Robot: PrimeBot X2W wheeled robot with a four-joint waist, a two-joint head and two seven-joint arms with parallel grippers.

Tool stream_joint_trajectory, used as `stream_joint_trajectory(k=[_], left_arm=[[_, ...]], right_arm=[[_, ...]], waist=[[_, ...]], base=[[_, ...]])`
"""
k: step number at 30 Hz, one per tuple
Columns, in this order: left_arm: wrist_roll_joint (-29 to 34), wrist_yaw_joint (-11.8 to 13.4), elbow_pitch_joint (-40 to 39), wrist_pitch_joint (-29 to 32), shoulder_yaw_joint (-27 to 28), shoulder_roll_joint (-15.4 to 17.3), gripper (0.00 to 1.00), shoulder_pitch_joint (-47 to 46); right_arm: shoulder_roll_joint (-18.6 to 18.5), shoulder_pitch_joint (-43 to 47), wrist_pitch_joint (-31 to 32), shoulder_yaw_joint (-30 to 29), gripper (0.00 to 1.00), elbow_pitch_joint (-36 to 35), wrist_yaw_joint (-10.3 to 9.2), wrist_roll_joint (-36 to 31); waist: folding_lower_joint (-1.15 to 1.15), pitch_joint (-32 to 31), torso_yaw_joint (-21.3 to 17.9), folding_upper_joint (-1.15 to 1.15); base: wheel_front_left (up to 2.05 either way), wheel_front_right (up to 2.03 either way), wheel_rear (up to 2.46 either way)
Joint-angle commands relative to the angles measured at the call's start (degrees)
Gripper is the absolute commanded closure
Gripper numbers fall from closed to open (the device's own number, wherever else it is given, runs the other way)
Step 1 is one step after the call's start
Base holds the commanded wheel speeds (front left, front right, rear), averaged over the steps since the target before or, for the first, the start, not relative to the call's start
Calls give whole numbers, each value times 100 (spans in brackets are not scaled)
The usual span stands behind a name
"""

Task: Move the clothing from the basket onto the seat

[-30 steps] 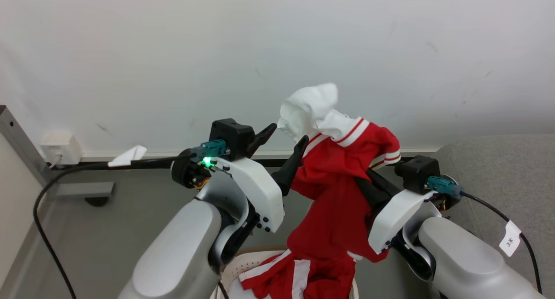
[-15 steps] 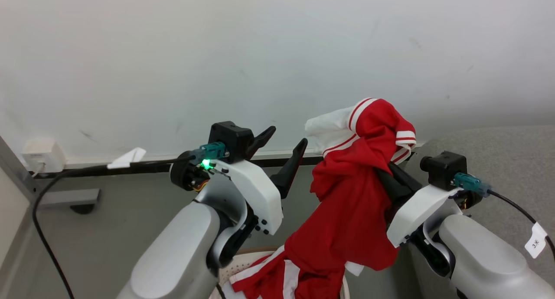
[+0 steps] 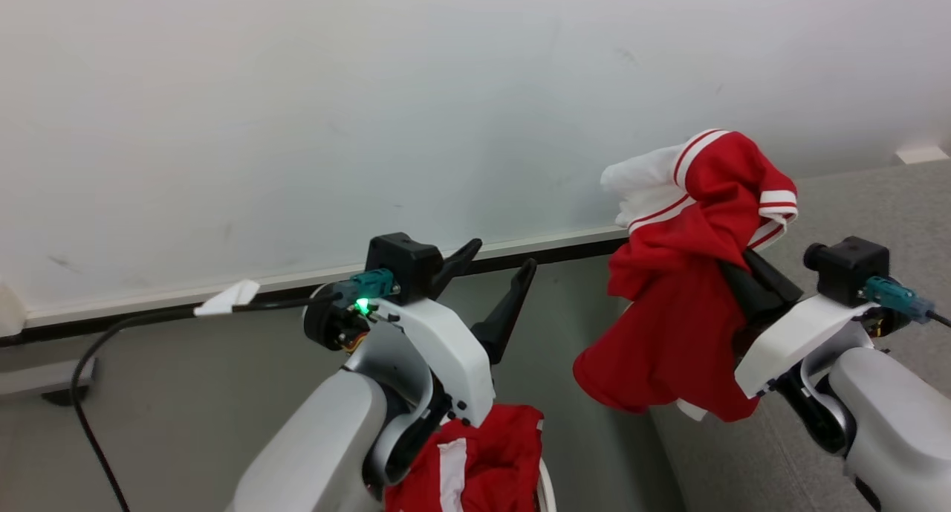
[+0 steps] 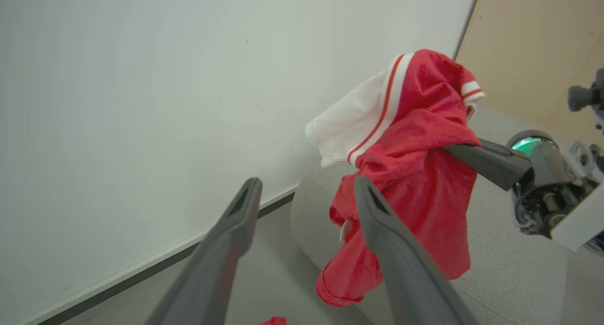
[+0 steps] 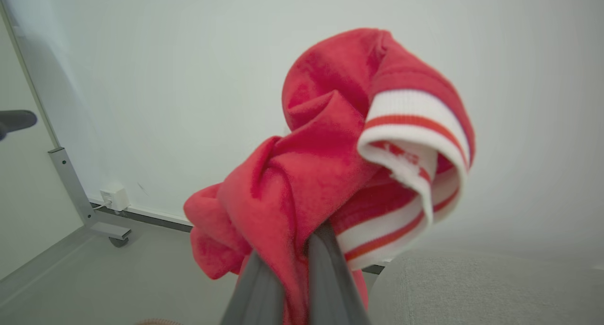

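While it hangs in the air from the right gripper [image 5: 292, 287], the red garment [image 3: 683, 304] has its long axis close to upright. Its white panel and striped cuff bunch at the top and fold over above the fingers, and its loose red hem points down. It hangs at the left edge of the grey seat [image 3: 877, 200] as the head view shows it, in front of that seat's rounded corner in the left wrist view. The right gripper's two dark fingers are clenched on a fold of the red cloth. A second red piece [image 3: 490, 460] with a white stripe lies bunched in the basket [image 3: 547, 490] at the bottom of the head view. The left gripper [image 3: 500, 253] is raised above it with its fingers spread wide, grasping nothing, well apart from the hanging garment. Behind everything stands a pale wall [image 3: 371, 111].
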Motion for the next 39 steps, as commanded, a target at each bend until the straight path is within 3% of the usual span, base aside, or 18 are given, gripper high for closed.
stream_joint_trajectory(k=[1, 10, 15, 22, 30, 34, 39], left_arm=[[-46, -2, -7, -49, -30, -9, 0, 105], [-62, -55, 35, -172, -334, -223, 0, 182], [11, -89, 19, -273, -532, -338, 0, -42], [220, -250, 105, -464, -870, -443, 0, -620], [327, -371, 285, -837, -1142, -487, 0, -1403], [322, -390, 344, -1113, -1241, -499, 0, -1754], [221, -369, 468, -1552, -1437, -502, 0, -2056]], right_arm=[[-111, 60, -20, -49, 100, -51, -12, -51], [-635, 91, -21, -314, 100, -302, -12, -91], [-964, -183, -21, -552, 100, -338, -12, -77], [-1601, -936, -21, -1431, 100, -163, -12, 3], [-2371, -2182, 114, -2420, 100, 528, -12, -254], [-2482, -2762, 215, -2794, 100, 1130, -12, -543], [-2246, -2965, 219, -3016, 100, 2042, -12, -889]], waist=[[0, 74, -209, 0], [0, 353, -793, 0], [0, 856, -859, 0], [0, 2078, -468, 0], [0, 3478, 138, 0], [0, 3988, 352, 0], [0, 4281, 517, 0]], base=[[0, 0, 0], [0, 0, 0], [0, 0, 0], [0, 0, 0], [0, 0, 0], [0, 0, 0], [0, 0, 0]])
